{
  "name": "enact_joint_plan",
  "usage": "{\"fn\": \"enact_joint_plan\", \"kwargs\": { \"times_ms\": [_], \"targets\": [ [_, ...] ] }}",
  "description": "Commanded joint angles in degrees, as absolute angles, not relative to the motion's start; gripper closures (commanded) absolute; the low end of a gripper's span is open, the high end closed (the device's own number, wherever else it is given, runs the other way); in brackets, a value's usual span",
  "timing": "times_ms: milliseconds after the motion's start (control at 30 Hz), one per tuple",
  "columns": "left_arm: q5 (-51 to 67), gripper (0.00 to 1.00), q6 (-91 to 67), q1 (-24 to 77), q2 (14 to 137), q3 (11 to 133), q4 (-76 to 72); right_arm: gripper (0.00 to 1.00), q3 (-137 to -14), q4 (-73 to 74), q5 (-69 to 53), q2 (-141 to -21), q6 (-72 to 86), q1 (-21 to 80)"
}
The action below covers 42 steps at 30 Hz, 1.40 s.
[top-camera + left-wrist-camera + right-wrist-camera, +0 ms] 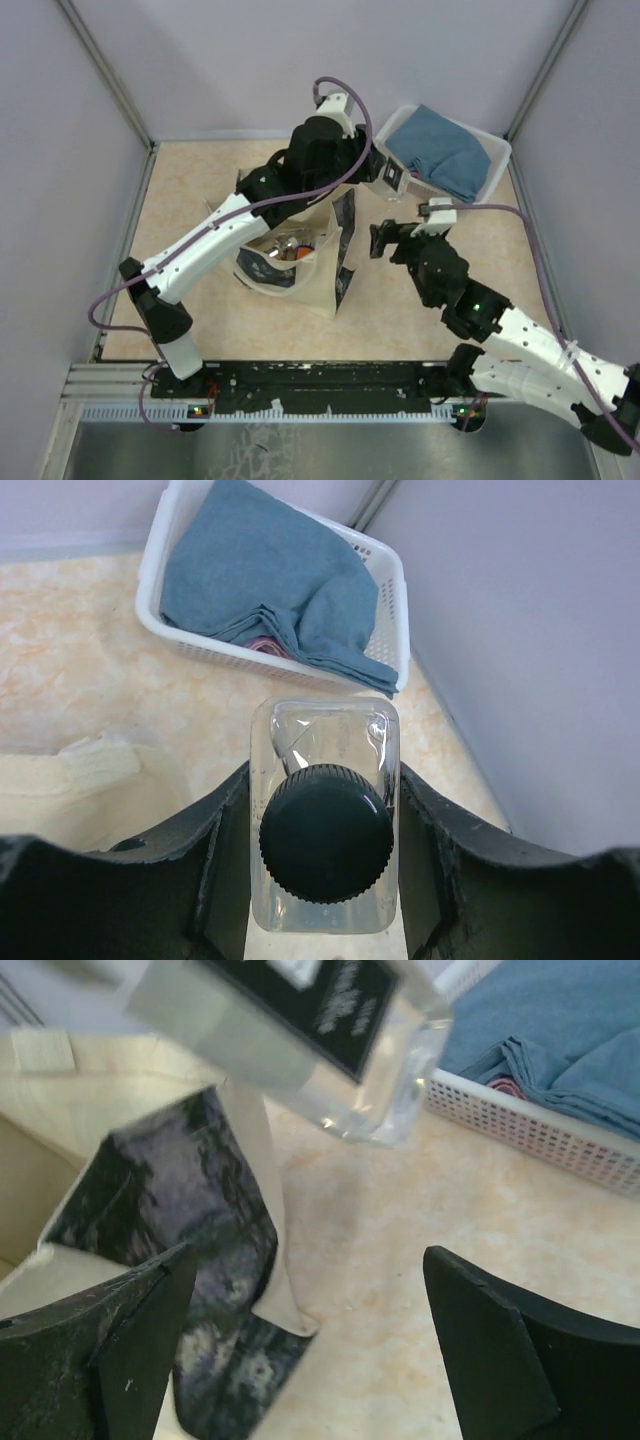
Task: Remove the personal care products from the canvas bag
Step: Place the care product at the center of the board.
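Here, the left gripper (pixel 322 780) is clamped on a clear square bottle (pixel 325 735) with a black ribbed cap (pixel 326 832), one finger pressed against each side. It holds the bottle in the air over the worktop (pixel 190 190), between the canvas bag (pixel 300 280) and a white basket (pixel 388 600) that contains a folded blue cloth (pixel 260 570). The right gripper (pixel 308 1270) hovers near, facing the bottle, its fingers spread wide and holding nothing. The bag stands open in the middle of the worktop, with more small products (pixel 290 247) visible inside.
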<state>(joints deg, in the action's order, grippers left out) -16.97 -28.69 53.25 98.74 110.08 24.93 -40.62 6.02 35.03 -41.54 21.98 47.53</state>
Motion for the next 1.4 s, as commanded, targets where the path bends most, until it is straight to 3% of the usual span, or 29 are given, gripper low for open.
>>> {"fn": "enact_joint_plan", "kwargs": {
  "times_ms": [0,200,500,633,800,1367],
  "targets": [
    [-14.35,1.00,-31.28,53.60,100.80,118.26,22.80,0.04,-42.08,0.97,58.27,-45.42,0.60,58.76],
    [-14.89,1.00,-32.20,53.88,101.70,121.55,26.99,0.01,-36.80,-26.82,71.97,-53.62,-27.68,63.80],
    [-13.47,1.00,-33.67,53.92,99.52,120.84,28.63,0.01,-31.51,-97.72,71.52,-73.72,-75.03,63.75],
    [-12.42,1.00,-34.49,53.88,98.34,120.32,29.61,0.02,-33.82,-98.82,69.57,-79.09,-74.72,63.48],
    [-12.30,1.00,-34.63,53.88,95.96,119.13,29.99,0.15,-35.67,-98.81,68.57,-81.55,-71.52,61.31],
    [-11.02,1.00,-35.91,53.92,91.63,111.37,28.40,0.18,-42.23,-98.96,59.23,-85.23,-73.97,59.41]
  ]
}}
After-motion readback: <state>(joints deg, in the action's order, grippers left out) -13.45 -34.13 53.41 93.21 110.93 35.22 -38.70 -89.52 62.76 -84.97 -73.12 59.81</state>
